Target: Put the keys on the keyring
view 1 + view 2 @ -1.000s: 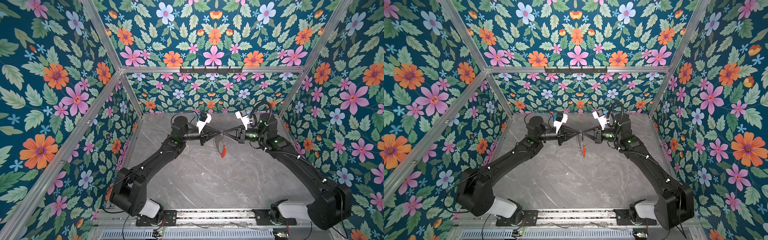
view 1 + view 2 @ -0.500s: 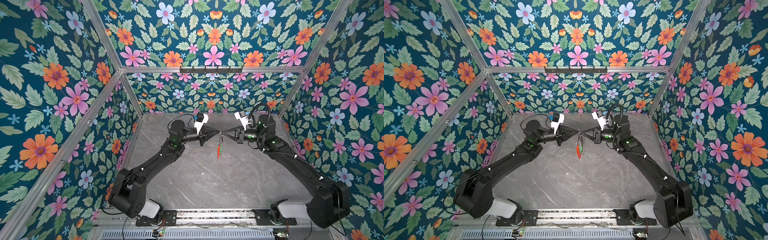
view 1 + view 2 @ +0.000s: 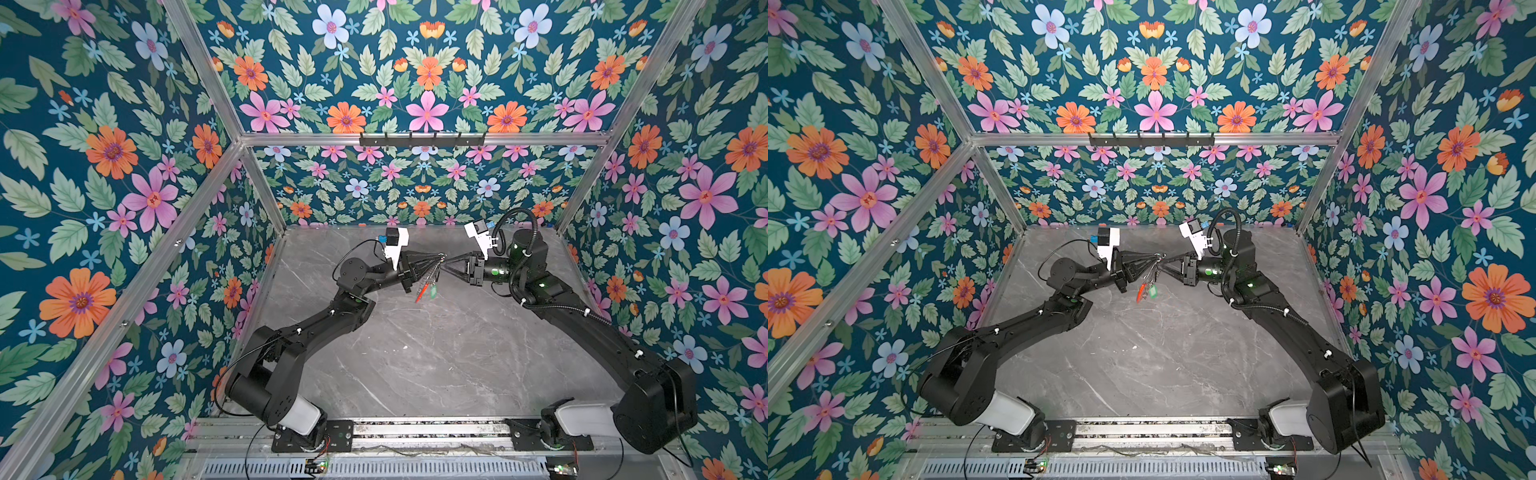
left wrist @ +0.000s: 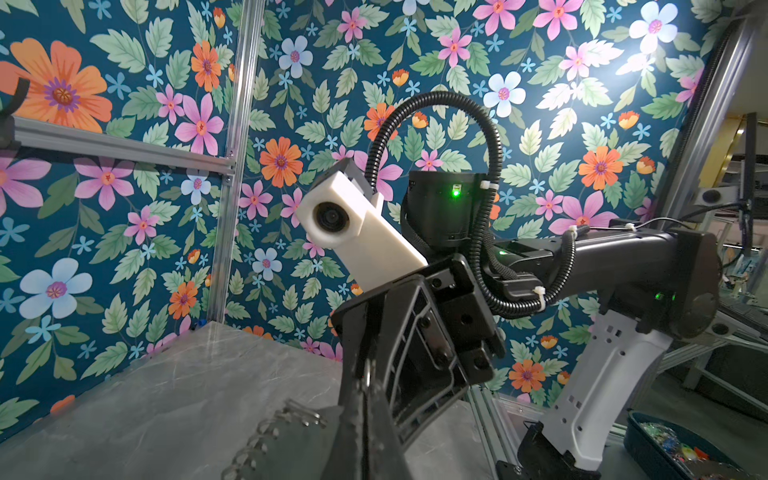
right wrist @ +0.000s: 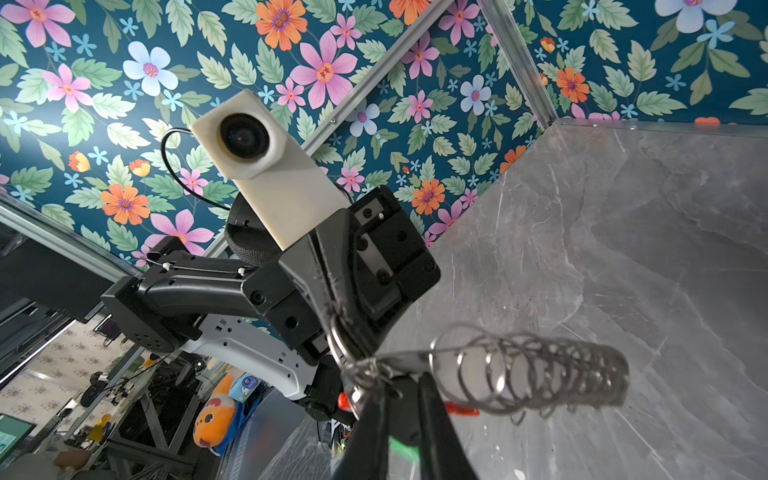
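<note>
Over the grey marble table point(image 3: 415, 361), the left arm point(image 3: 316, 326) and the right arm point(image 3: 602, 336) meet tip to tip in mid-air near the back wall point(image 3: 415, 187), much as they did a second ago. The left gripper point(image 3: 437, 257) is clamped tight on the keyring point(image 3: 430, 276), which hangs below the tips and has swung a little toward the left arm since then. The right gripper point(image 3: 446, 264) meets it from the other side with jaws a narrow gap apart. A green-tagged key point(image 3: 433, 292) now dangles just beside the keyring's red arc point(image 3: 420, 294), where only red showed before.
</note>
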`<action>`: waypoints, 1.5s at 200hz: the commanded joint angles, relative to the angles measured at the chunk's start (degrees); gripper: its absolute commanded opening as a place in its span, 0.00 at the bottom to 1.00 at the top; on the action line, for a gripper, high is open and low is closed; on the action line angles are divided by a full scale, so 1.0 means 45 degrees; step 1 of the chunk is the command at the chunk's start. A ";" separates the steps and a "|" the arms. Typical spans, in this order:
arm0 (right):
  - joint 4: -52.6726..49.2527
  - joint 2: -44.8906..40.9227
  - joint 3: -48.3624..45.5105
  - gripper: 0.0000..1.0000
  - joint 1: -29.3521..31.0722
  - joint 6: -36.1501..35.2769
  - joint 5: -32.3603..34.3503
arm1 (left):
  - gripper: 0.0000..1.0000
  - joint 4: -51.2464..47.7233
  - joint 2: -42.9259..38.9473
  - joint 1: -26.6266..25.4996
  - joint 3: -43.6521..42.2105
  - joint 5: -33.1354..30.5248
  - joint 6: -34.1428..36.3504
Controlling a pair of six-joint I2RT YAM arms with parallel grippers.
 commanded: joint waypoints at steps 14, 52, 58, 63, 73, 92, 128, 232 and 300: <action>-0.1936 -0.0878 0.0186 0.27 -0.0348 -0.1271 0.1423 | 0.00 0.1136 -0.0177 -0.0025 -0.0018 -0.0199 -0.0196; -0.3498 -0.1639 0.0925 0.29 -0.0500 -0.2523 0.2537 | 0.00 0.1031 -0.0207 -0.0026 0.0019 -0.0094 -0.0291; -0.3454 -0.1661 0.1013 0.28 -0.0503 -0.2562 0.2496 | 0.00 0.1037 -0.0192 -0.0042 0.0019 -0.0088 -0.0312; -0.3389 -0.1664 0.1088 0.28 -0.0497 -0.2580 0.2405 | 0.00 0.1023 -0.0181 -0.0045 0.0038 -0.0081 -0.0331; -0.3093 -0.1604 0.1193 0.26 -0.0474 -0.2412 0.2124 | 0.00 0.1019 -0.0159 -0.0044 0.0058 -0.0054 -0.0351; -0.2574 -0.1476 0.1328 0.22 -0.0377 -0.2168 0.1809 | 0.00 0.0984 -0.0170 -0.0084 0.0078 -0.0047 -0.0391; -0.2608 -0.1144 0.1660 0.21 0.0093 -0.2292 0.1652 | 0.00 0.0865 -0.0140 -0.0124 0.0192 -0.0015 -0.0372; -0.2502 -0.0758 0.1776 0.21 0.0358 -0.2478 0.1649 | 0.00 0.0616 0.0094 -0.0219 0.0477 0.0166 -0.0391; -0.2613 -0.0500 0.2045 0.01 0.0395 -0.2553 0.1585 | 0.00 0.0473 0.0085 -0.0265 0.0512 0.0199 -0.0293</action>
